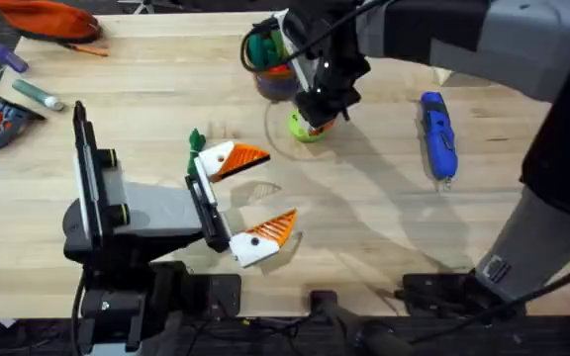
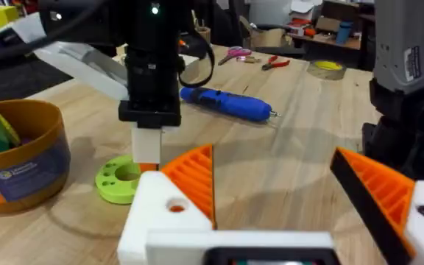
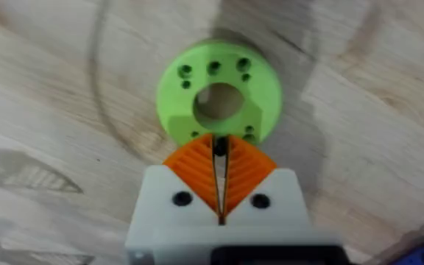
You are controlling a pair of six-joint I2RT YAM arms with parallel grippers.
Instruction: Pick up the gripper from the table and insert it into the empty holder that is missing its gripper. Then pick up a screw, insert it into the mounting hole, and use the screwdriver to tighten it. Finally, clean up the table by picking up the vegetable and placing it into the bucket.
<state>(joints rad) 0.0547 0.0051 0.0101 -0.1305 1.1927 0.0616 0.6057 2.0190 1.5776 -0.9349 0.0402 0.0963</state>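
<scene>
Now: right tool [image 3: 220,165] clenched over green disc [image 3: 219,99] (apparently pinching something dark) | left tool [image 1: 250,198] released

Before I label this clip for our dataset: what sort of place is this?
Probably a robotics lab or workshop. On a wooden table lie a blue electric screwdriver and a green disc with holes. Behind it stand cluttered benches with a tape roll and hand tools.

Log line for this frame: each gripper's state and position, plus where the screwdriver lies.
left gripper: open, idle above table | right gripper: shut, tips down at green disc | screwdriver: lying on table, untouched | bucket: beside disc
</scene>
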